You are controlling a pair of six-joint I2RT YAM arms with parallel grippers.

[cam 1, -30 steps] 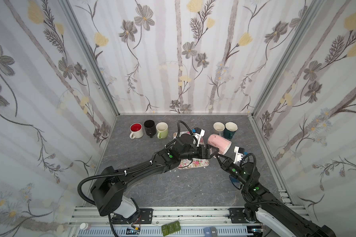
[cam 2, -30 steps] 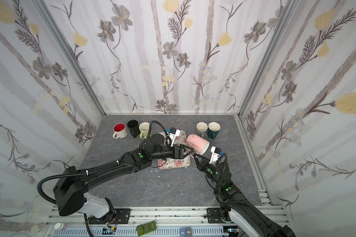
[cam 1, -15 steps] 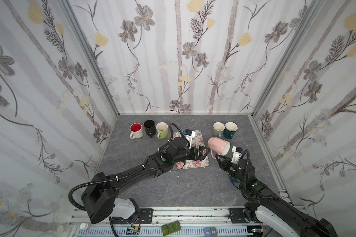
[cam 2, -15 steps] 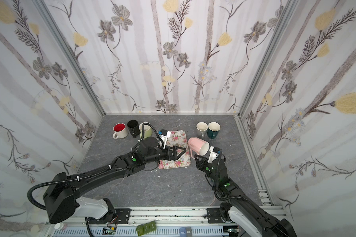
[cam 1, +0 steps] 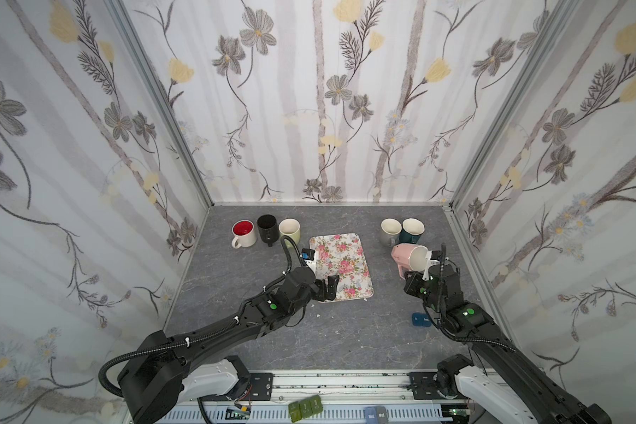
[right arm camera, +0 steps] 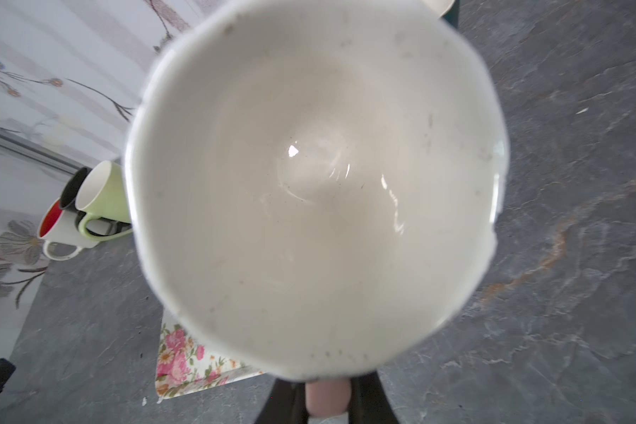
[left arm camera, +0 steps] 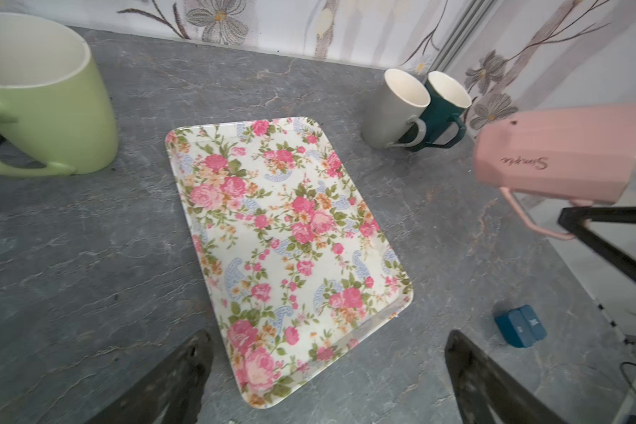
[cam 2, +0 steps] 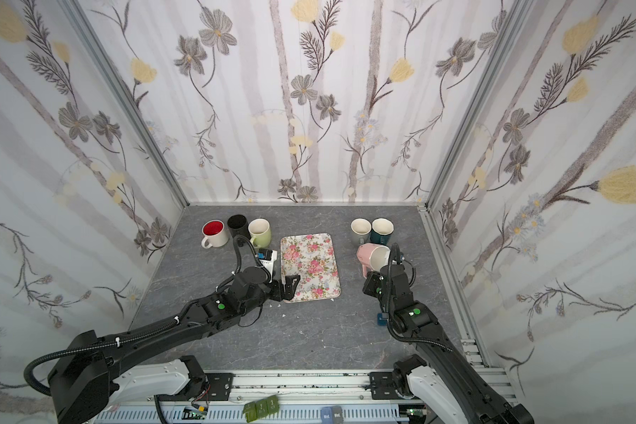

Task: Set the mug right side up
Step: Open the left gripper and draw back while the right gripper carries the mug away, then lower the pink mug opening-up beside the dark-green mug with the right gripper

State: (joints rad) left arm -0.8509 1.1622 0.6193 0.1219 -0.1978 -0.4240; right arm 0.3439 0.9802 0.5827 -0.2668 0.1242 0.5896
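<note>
The pink mug point(cam 1: 404, 257) point(cam 2: 371, 257) hangs on its side in the air, right of the floral tray point(cam 1: 340, 264). Its white inside faces the right wrist camera point(right arm camera: 316, 176). My right gripper point(cam 1: 406, 278) point(cam 2: 368, 279) point(right arm camera: 325, 402) is shut on the mug's pink handle, which shows between its dark fingers. In the left wrist view the mug point(left arm camera: 559, 154) floats at the far right with script lettering on its side. My left gripper point(cam 1: 325, 290) point(cam 2: 289, 286) point(left arm camera: 327, 348) stands open and empty over the tray's near left corner.
A red-lined white mug point(cam 1: 243, 233), a black mug point(cam 1: 267, 227) and a green mug point(cam 1: 290, 230) stand upright at the back left. A grey mug point(cam 1: 390, 231) and a teal mug point(cam 1: 412, 230) stand just behind the pink one. A small blue block point(cam 1: 421, 318) lies by the right arm.
My left gripper has drawn back from the mug toward the near left and stands wide open. The right gripper has carried the mug a little to the right, off the tray.
</note>
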